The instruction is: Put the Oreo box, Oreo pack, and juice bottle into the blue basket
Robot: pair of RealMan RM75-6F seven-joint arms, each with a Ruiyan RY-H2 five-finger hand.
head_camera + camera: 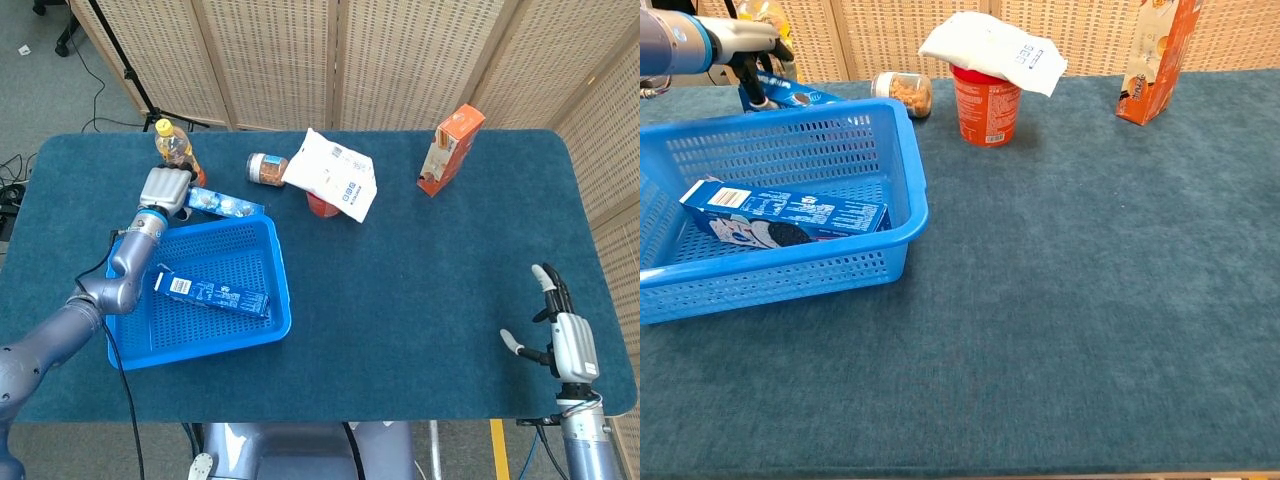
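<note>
We had the left hand (165, 186) gripping one end of the Oreo pack (222, 205), raised at the far rim of the blue basket (283, 285), while the Oreo box (212, 293) already lay inside and the juice bottle (175, 150) stood on the tabletop (440, 290) just behind the hand. The long pack hung out from a grip at its end, and we judged it could swing or slip free and drop outside the rim if the hand let go too early. The bottle stood so near the hand that a careless sweep could have knocked it over. Our right hand (570, 345) rested at the near right edge, fingers spread and holding nothing. The tabletop wore a dark blue cloth and also carried a small jar (265, 168), a red cup (986, 102) under a white bag (333, 175) and an orange carton (450, 148). Woven folding screens (400, 60) closed off the room behind.
</note>
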